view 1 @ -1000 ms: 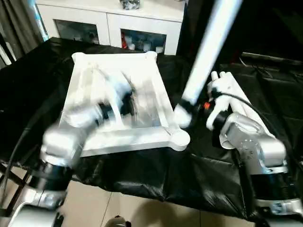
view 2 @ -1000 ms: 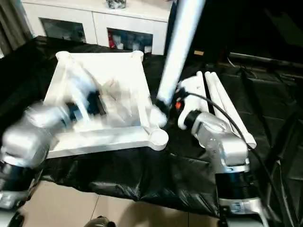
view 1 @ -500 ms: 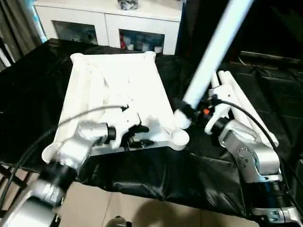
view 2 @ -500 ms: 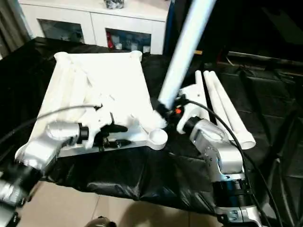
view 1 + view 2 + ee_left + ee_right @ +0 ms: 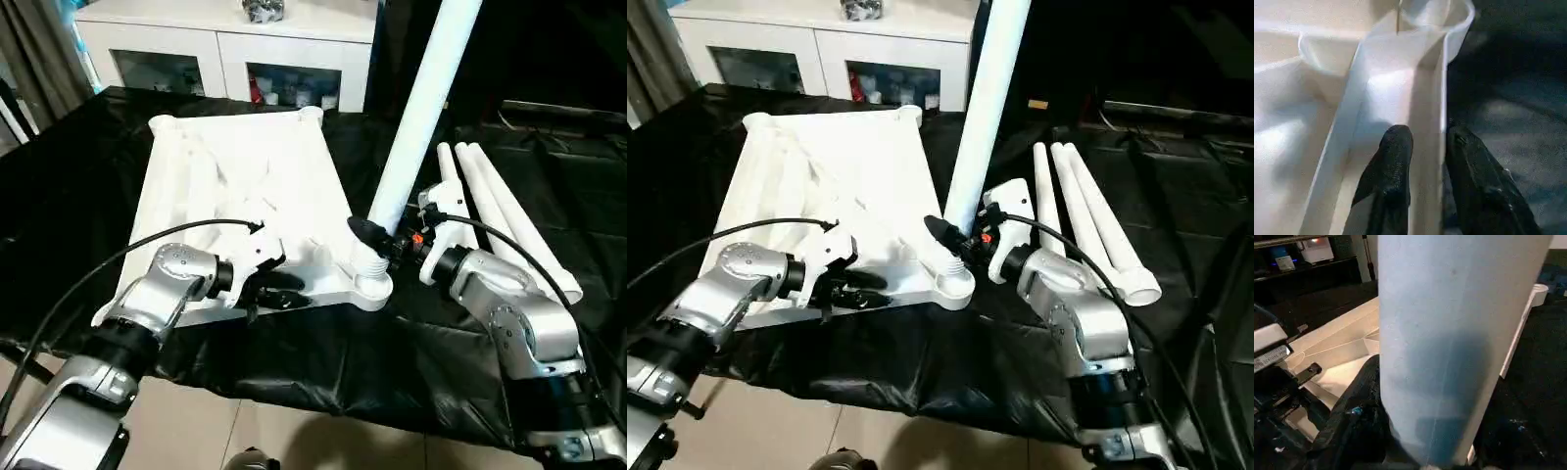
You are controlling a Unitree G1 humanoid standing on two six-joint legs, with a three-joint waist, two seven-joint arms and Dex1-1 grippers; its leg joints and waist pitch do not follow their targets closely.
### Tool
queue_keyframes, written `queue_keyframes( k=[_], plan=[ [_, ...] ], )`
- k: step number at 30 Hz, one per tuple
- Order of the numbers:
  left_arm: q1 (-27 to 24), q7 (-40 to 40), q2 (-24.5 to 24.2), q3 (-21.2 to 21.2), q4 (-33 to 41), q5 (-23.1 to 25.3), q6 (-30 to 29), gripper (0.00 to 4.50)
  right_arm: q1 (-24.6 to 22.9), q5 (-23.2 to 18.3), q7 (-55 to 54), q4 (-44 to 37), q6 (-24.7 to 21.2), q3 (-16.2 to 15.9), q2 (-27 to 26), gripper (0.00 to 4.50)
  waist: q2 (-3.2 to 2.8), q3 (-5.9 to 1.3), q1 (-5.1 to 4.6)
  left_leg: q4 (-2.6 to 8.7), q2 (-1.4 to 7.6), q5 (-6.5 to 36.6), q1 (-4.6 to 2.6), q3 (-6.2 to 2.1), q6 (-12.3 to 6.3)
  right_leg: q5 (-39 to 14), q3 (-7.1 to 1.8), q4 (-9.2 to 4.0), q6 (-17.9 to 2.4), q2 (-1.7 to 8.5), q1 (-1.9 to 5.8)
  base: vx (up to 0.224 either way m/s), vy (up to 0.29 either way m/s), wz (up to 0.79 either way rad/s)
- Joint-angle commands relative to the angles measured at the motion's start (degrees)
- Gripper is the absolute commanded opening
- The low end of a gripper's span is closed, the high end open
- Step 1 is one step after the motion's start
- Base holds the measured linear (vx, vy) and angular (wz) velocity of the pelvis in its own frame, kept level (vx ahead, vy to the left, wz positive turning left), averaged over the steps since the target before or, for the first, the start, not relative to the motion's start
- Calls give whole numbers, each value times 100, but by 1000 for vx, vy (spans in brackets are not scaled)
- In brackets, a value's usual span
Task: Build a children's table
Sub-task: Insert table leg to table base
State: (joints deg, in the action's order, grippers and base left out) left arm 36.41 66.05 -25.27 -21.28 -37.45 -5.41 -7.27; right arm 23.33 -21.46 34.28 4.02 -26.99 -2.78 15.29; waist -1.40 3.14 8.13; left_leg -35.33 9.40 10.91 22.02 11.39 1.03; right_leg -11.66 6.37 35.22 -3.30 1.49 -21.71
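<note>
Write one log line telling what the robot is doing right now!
step: leg into near-right corner socket | right gripper: shut on leg, leaning | left gripper: jaws astride tabletop edge | spare legs: three on cloth

the leg point(image 5: 419, 113) has come down a little, still leaning, its end now in the tabletop's near right corner socket point(image 5: 372, 288); the left gripper point(image 5: 279, 289) reached the near rim.

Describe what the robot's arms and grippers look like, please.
Both forearms are rounded silver metal with black joint rings. Each ends in a white wrist block and two black fingers: left gripper, right gripper. Thin black cables loop along both arms; orange-red marks sit beside the right wrist.
</note>
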Motion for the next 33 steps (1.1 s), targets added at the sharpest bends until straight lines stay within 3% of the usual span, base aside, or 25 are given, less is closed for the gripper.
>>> queue_keyframes(
  k=[1, 4, 10, 16, 24, 33],
  plan=[
    [115, -112, 16, -76, -188, 209, 147, 95, 132, 125, 25, 61, 16, -13, 48, 189, -47, -428, -7, 416, 570, 767, -169, -329, -59, -1088, -499, -486, -488, 935, 257, 0, 0, 0],
    [103, -73, 17, -35, -177, 192, 89, 56, 153, 54, 88, 43, -45, -26, 19, 189, -4, -418, -4, 411, 566, 750, -162, -319, -87, -1161, -502, -479, -516, 947, 255, 0, 0, 0],
    [82, 224, 10, 75, -166, 110, 165, 5, 178, 106, 158, 127, -62, -127, 65, 189, -13, -412, -10, 416, 568, 723, -166, -315, -92, -1255, -503, -482, -509, 939, 241, 0, 0, 0],
    [11, 379, 110, 215, -51, -91, 290, 0, 106, 395, 217, 315, 59, -347, 110, 189, -1, -435, -15, 396, 564, 523, -147, -301, -167, -825, -505, -432, -585, 946, 247, 0, 0, 0],
    [-45, 377, 230, 299, -46, -96, 333, 0, 90, 576, 142, 631, 116, -410, 195, 189, 16, -416, -19, 405, 569, 602, -156, -301, -168, -1175, -501, -476, -487, 931, 243, 0, 0, 0],
    [-30, 331, 286, 336, -130, -29, 420, 0, 3, 571, 223, 685, 134, -316, 225, 189, -1, -425, -12, 399, 576, 576, -155, -302, -204, -1036, -502, -460, -519, 933, 242, 0, 0, 0]
  ],
)
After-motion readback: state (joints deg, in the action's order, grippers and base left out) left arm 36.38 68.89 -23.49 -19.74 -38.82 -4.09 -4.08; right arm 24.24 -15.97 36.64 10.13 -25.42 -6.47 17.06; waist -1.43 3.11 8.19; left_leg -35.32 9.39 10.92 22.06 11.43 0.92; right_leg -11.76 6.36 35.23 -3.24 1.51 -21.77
